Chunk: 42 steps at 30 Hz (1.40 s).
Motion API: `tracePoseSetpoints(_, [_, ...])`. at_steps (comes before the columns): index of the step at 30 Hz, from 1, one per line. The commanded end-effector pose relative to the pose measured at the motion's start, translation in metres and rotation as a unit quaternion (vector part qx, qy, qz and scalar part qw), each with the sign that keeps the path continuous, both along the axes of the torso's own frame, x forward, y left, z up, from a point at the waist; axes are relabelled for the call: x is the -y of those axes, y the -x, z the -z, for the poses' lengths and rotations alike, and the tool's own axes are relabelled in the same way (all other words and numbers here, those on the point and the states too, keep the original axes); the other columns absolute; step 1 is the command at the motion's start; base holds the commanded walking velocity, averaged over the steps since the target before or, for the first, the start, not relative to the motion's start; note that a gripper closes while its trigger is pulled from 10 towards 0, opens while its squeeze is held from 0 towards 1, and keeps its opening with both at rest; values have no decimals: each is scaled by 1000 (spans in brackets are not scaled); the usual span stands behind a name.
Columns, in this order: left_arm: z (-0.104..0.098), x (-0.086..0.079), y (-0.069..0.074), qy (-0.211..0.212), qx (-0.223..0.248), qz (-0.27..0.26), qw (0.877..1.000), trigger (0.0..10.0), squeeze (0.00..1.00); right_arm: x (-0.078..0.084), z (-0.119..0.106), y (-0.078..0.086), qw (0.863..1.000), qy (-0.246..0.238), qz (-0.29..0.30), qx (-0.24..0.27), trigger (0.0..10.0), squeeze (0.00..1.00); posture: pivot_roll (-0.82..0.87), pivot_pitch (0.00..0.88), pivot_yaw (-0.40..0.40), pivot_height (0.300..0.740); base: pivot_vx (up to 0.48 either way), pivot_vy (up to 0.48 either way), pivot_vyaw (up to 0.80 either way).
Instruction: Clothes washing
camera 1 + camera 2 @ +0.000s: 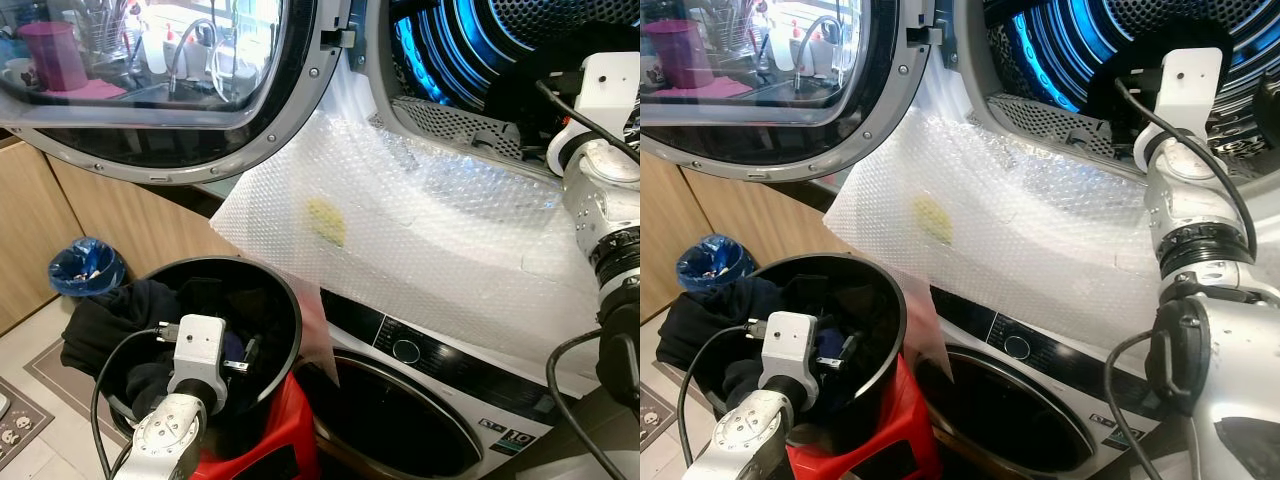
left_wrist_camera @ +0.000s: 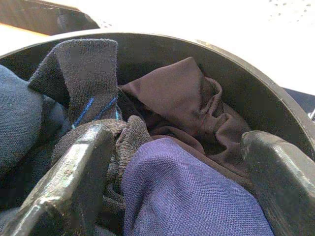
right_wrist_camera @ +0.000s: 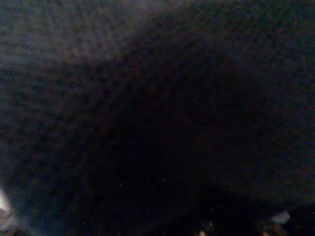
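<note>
Left eye view: the black laundry bucket (image 1: 285,300) stands on a red stool (image 1: 290,430), just beside the lower washer's round door (image 1: 400,420). Dark clothes (image 1: 110,320) spill over the bucket's rim on the side away from the washer. The left pincer (image 1: 235,362) reaches down inside the bucket, with the rim close around the wrist. A bubble-wrap sheet (image 1: 430,230) hangs from the lip of the upper drum (image 1: 470,50) down to the bucket's rim. The upper door (image 1: 170,90) stands swung open above the bucket. A blue bag (image 1: 85,265) sits on the floor beyond the bucket.

Right eye view: the right arm (image 1: 1185,200) reaches up into the open drum, well above the bucket; a dark garment (image 1: 1120,90) lies at the drum's mouth by the wrist.

Left wrist view: the left pincer's fingers (image 2: 74,182) stand apart, astride a purple cloth (image 2: 187,196), with a grey sock (image 2: 86,73) and a brown garment (image 2: 187,103) against the bucket's wall behind.

Right wrist view: dark fabric (image 3: 157,123) lies close before the lens; I cannot tell how the right pincer stands.
</note>
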<state>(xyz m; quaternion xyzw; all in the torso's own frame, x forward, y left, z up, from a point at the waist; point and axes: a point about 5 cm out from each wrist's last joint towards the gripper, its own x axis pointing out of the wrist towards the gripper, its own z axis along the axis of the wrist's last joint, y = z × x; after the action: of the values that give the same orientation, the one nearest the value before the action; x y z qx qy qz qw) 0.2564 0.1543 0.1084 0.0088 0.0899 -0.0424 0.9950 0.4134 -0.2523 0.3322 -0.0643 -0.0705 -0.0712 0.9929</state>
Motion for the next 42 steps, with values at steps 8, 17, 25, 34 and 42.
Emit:
tracePoseSetpoints(8, [32,0,11,5,-87,2,996,10000,0,25,4,12,1000,-10,-15,1,10000,0,-18,125,-47,740,0,0,0])
tracePoseSetpoints(17, [32,0,11,5,-89,2,996,10000,0,33,-3,31,997,-49,-54,35,10000,0,-28,128,-45,740,0,0,0])
tracePoseSetpoints(25, [32,-1,9,6,-88,0,996,10000,0,21,-6,53,991,-34,-120,45,10000,0,-34,127,-46,740,0,0,0])
tracePoseSetpoints(34, [33,0,8,7,-89,1,996,10000,0,-16,-2,93,944,-35,-314,92,10000,0,-42,124,-48,740,0,0,0])
tracePoseSetpoints(42, [33,0,8,8,-87,2,996,10000,0,-45,3,123,874,-84,-451,160,10000,0,-41,125,-47,740,0,0,0])
